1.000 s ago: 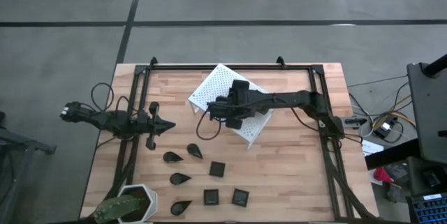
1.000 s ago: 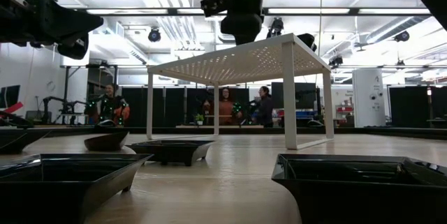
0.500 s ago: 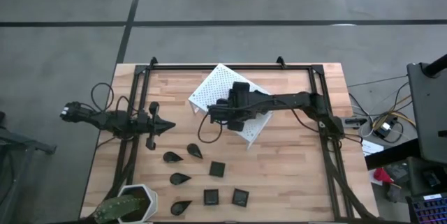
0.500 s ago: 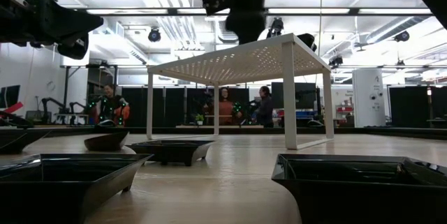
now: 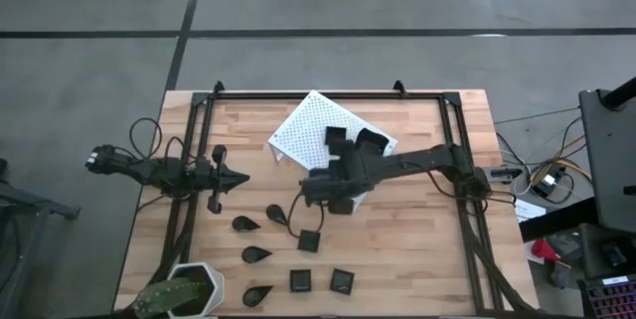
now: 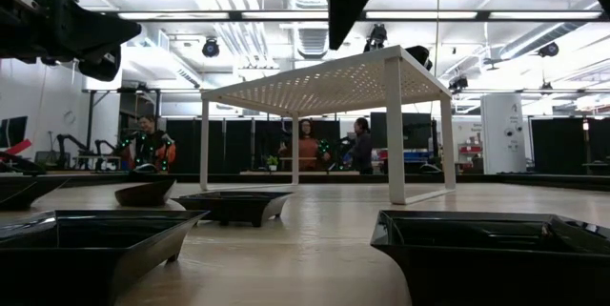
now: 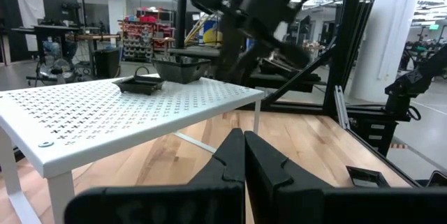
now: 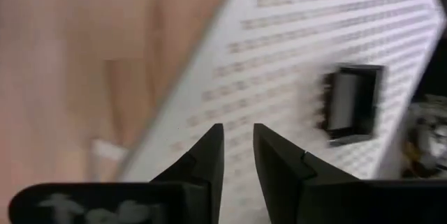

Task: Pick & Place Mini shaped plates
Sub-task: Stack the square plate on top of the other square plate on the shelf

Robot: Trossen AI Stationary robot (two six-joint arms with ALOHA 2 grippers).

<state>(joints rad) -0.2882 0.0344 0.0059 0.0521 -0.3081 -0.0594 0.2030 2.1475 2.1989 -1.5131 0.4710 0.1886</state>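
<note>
High view is showing the wooden table (image 5: 417, 249) carrying a white rack (image 5: 298, 130), which is bearing two black plates (image 5: 336, 136), one possibly hiding a third. More plates (image 5: 309, 241) are lying on the wood between rack and plant pot (image 5: 189, 294). Right gripper (image 5: 316, 192) is hanging over the rack's near edge, fingers parted and empty. Left gripper (image 5: 238, 180) is waiting clenched beside them.

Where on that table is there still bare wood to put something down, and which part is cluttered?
The wooden table is bare along its right side, between the white perforated rack and the right frame rail. Bare too is the strip in front of the right gripper, right of the square plates. The front-left is crowded: black mini plates and the plant pot.
</note>
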